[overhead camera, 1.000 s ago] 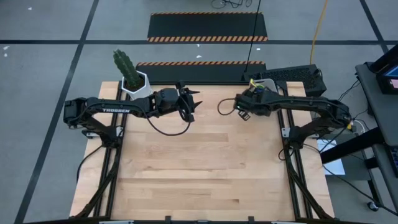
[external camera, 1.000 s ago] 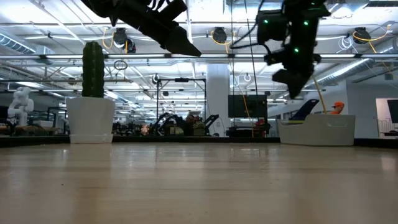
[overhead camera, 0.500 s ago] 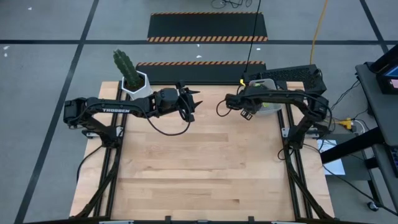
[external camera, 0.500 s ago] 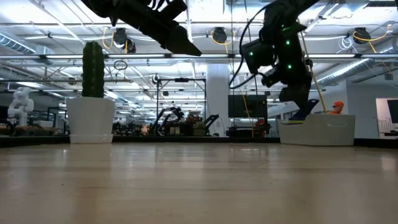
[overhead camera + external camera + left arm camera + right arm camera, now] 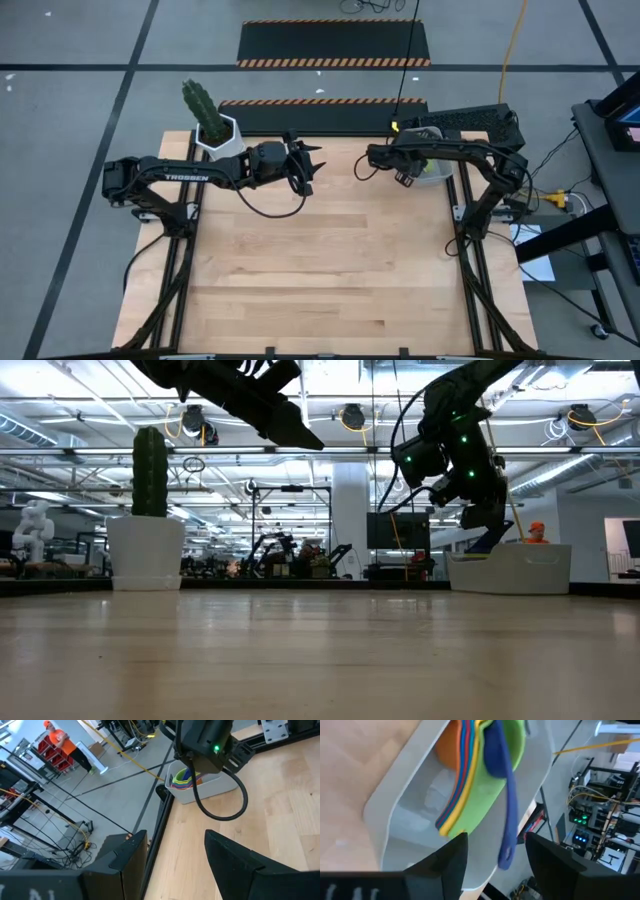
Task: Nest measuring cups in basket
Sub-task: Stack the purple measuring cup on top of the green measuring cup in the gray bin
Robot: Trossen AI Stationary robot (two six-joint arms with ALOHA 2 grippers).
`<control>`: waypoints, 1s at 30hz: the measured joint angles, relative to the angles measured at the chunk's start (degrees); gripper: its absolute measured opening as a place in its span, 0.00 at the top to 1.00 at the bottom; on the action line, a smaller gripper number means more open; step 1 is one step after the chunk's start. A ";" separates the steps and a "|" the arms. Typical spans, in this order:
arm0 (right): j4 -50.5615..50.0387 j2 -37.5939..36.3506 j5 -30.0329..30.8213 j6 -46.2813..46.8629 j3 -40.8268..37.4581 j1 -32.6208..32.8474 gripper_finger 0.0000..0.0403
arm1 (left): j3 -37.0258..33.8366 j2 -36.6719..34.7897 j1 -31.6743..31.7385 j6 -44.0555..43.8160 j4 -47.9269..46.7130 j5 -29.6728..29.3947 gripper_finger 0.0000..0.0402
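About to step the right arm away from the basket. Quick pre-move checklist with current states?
1. Right tool open and empty: not ok. The blue cup's handle sits between its fingers.
2. Cups stacked in the basket: ok. Green is outermost, orange innermost of those showing.
3. Blue cup seated in the stack: not ok. It lies across the top, with its handle over the basket wall.
4. All seven cups present: cannot tell. Only edges of the stack show.
5. Left tool open, empty and apart from the basket: ok.
6. Table free of stray cups: ok. The high view shows none there.
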 joint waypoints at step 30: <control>-1.26 -6.18 11.98 1.65 -5.07 2.02 1.00 | 0.00 0.00 -0.01 1.49 0.07 0.00 0.50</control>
